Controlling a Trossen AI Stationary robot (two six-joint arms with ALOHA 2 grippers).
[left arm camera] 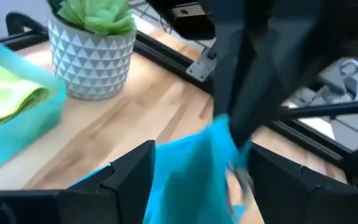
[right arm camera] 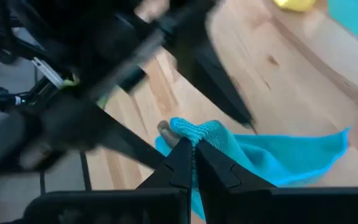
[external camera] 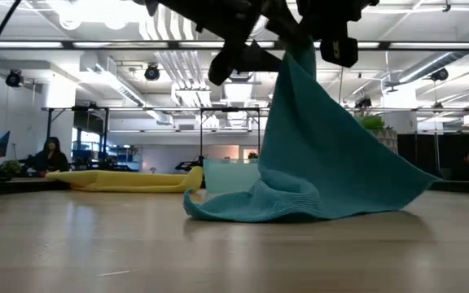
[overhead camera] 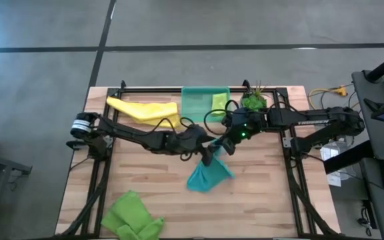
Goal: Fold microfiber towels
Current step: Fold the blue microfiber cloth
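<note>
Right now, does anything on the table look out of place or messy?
The yellow towel lies stretched and unfolded near the tray, and a lime green towel sits crumpled at the table's front edge. The teal towel hangs half lifted from the right claw, its lower part bunched on the wood.

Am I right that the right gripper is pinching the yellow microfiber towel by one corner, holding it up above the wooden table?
Not quite: the right gripper is pinching the teal-blue microfiber towel, as the right wrist view shows. The yellow microfiber towel lies flat at the wooden table's far side.
</note>
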